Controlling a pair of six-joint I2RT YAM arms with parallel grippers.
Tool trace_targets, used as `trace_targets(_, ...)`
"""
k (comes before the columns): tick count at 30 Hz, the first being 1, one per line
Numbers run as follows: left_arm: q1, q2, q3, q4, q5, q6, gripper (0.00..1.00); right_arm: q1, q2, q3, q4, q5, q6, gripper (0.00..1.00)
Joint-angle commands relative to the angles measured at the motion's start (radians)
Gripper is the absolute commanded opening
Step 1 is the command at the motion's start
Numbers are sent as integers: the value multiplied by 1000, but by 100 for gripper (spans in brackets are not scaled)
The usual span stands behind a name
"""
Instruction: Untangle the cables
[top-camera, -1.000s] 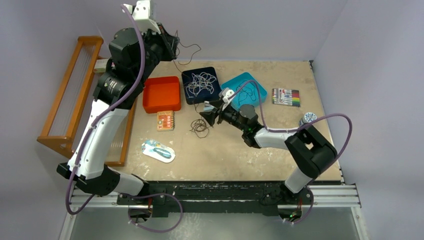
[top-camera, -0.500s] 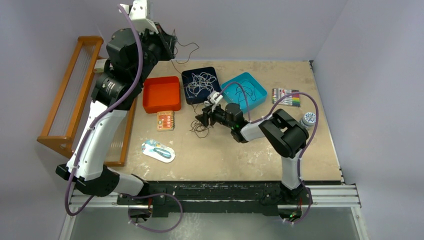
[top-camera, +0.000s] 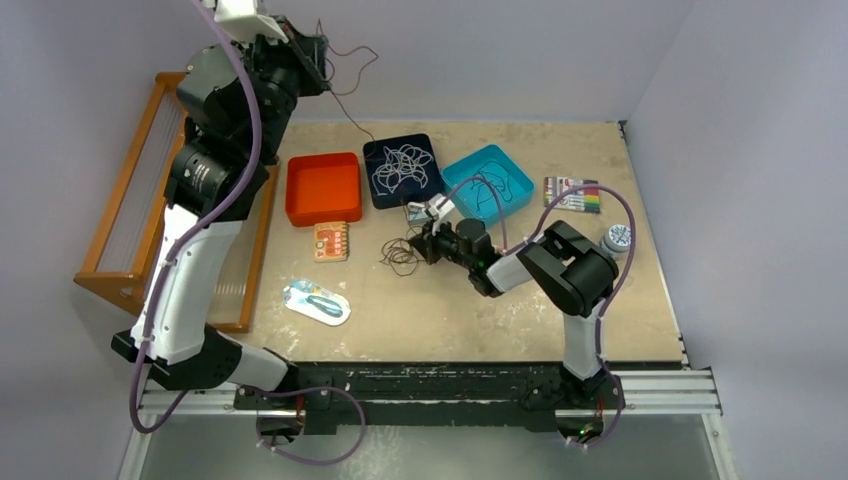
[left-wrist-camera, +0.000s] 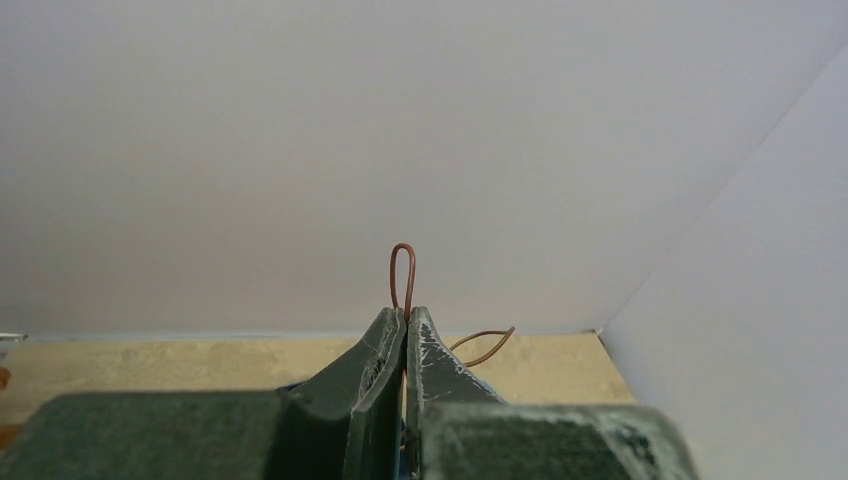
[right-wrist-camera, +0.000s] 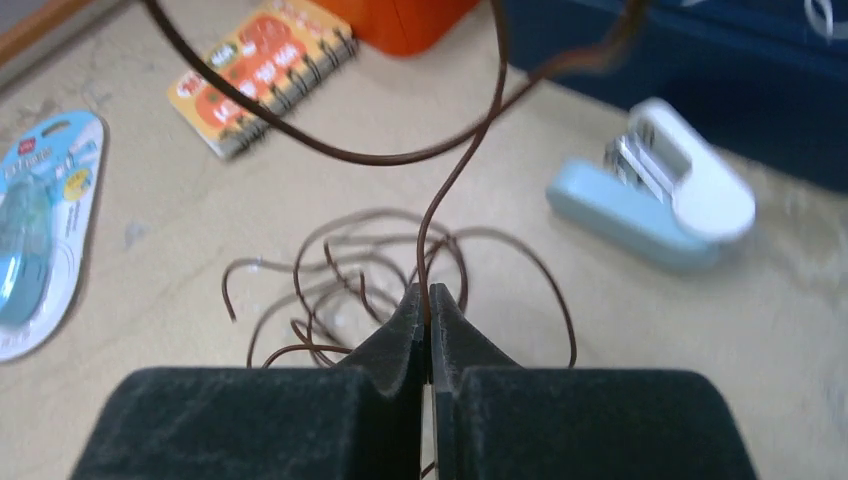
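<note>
Left gripper (top-camera: 318, 50) up high at far left, over the far table edge. Jaws pressed together on brown cable (left-wrist-camera: 402, 265), with a small loop of it poking out past the fingertips. From there, strand (top-camera: 345, 108) slanting down and right toward navy tray (top-camera: 378, 195).

Right gripper (right-wrist-camera: 428, 295) low at table centre, just near of navy tray. Jaws clamped together on a brown cable strand (right-wrist-camera: 380, 158) rising straight out of the tips, then curving away up and right. Same cable as the left one or not: cannot tell.

Loose brown loops (top-camera: 400, 256) flat on the table, just left of right gripper in the top view; in the wrist view (right-wrist-camera: 340, 280) directly beyond the fingertips, touching or nearly so.

Counts:
- 2 grippers, both closed on brown strand.
- 3 trays in a far row: orange tray (top-camera: 323, 190) left, navy middle, teal tray (top-camera: 455, 168) right.
- White-grey cables (top-camera: 400, 165) in a tangle inside navy tray, number unreadable.
- Black cable (top-camera: 487, 190) in teal tray, at least one.
- 1 pale blue and white stapler (right-wrist-camera: 650, 200), just near of navy tray, right of the loops.
- 1 orange notebook (top-camera: 331, 241), near of orange tray.
- 1 blue-white blister pack (top-camera: 316, 302), near left.
- 1 marker set (top-camera: 572, 194), right of teal tray.
- 1 tape roll (top-camera: 615, 237), near of marker set.
- 1 wooden rack (top-camera: 130, 200) along left table edge.
</note>
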Motion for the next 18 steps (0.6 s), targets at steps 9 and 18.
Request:
trace_targets(9, -1, 77, 157, 203, -206, 142, 0, 3, -186, -211, -108, 173, 170, 0)
trace_targets(18, -1, 92, 138, 223, -242, 191, 0, 3, -338, -255, -198, 210, 171, 0)
